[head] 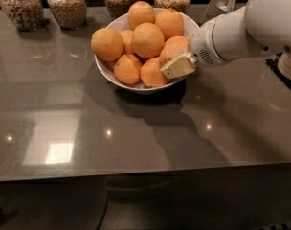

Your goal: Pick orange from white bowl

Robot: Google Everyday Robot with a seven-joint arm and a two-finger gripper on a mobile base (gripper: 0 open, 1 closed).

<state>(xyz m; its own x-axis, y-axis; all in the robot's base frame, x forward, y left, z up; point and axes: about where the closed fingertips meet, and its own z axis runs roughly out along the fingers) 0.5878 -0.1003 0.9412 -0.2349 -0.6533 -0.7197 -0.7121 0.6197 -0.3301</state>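
The white bowl (106, 70) stands at the back middle of the dark table and holds a pile of several oranges. My gripper (178, 66) comes in from the right on a thick white arm. Its cream tip rests at the bowl's front right rim, against the oranges there. The orange (173, 48), slightly darker and partly hidden by the gripper, lies right behind the tip and touches it. A rounder orange (148, 39) tops the pile, and another (107, 44) sits at the left rim.
Several glass jars of grain (66, 6) line the table's back edge behind the bowl. A dark object (284, 73) lies at the right edge under the arm. The glossy table top (136, 138) stretches forward to its front edge.
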